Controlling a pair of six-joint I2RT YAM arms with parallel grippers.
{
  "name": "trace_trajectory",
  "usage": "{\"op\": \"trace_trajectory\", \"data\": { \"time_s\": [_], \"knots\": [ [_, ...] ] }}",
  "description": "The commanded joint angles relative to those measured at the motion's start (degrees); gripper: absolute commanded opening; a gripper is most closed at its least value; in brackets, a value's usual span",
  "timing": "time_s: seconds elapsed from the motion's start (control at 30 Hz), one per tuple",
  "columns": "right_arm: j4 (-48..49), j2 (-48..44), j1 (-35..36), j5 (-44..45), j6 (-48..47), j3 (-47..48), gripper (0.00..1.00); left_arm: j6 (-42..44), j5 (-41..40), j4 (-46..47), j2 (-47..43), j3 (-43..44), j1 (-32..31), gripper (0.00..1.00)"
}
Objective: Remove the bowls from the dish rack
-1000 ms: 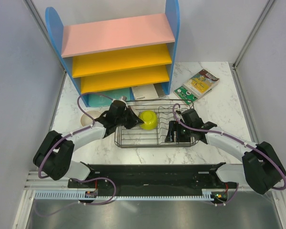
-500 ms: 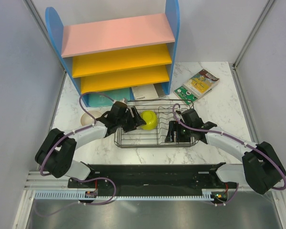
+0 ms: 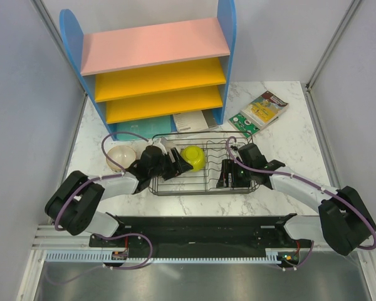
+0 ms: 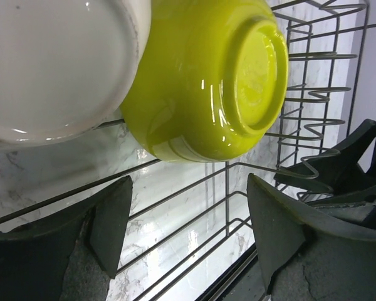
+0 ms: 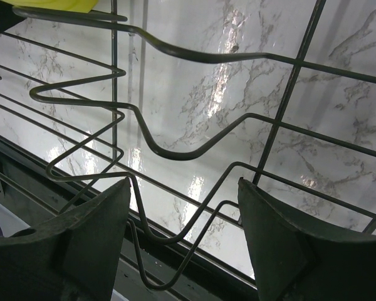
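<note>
- 1 dish rack (image 3: 203,180), black wire, on the marble table (image 3: 301,141), in front of the blue shelf unit (image 3: 156,69) and between the 2 arms.
- 1 yellow-green bowl (image 4: 207,81), in the rack's left half, tipped over so its foot ring shows to the left wrist camera.
- 1 white bowl (image 4: 56,63), touching the yellow-green bowl's side; only part of it shows, so I cannot tell how it sits.
- 1 cream bowl (image 3: 120,155), mouth up on the table, just left of the rack.
- Left gripper (image 4: 188,232): claw apart, nothing between the fingers, low over the rack wires, tips near the yellow-green bowl but not touching it.
- Right gripper (image 5: 182,241): claw apart, holding nothing, over the plate prongs at the rack's right end.
- 2 printed packets (image 3: 260,111), flat on the table right of the shelf unit, the green one right by the rack's back right corner.
</note>
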Motion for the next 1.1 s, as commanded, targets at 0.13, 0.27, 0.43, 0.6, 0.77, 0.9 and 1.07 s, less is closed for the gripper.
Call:
{"op": "trace_trajectory", "data": {
  "time_s": [0.13, 0.27, 0.43, 0.6, 0.77, 0.9, 1.07],
  "knots": [
    [-1.1, -1.0, 0.0, 0.0, -0.4, 0.8, 0.77, -3.1, 2.3, 9.4, -0.7, -2.5, 0.3, 0.80],
    [-1.0, -0.8, 0.0, 0.0, -0.3, 0.3, 0.77, -3.5, 0.1, 8.4, -2.1, -2.3, 0.4, 0.80],
    [-0.9, -1.2, 0.0, 0.0, -0.3, 0.5, 0.77, -2.8, -0.5, 7.7, -0.8, -1.0, 0.4, 0.80],
    [-0.9, -1.6, 0.0, 0.0, -0.3, 0.2, 0.77, -4.2, -0.1, 10.8, -0.6, -2.3, 0.4, 0.80],
    [-0.9, -1.6, 0.1, -0.1, -0.3, 0.3, 0.77, -5.7, -0.9, 14.6, -2.6, -4.6, 0.4, 0.80],
    [-0.9, -1.2, 0.0, -0.1, -0.5, 0.5, 0.77, -3.5, -4.5, 7.4, -3.6, -2.5, 0.4, 0.80],
    [-1.1, -1.0, 0.0, -0.3, -0.6, 1.0, 0.77, -3.2, -5.5, 5.5, -2.9, -1.5, 0.8, 0.80]
  ]
}}
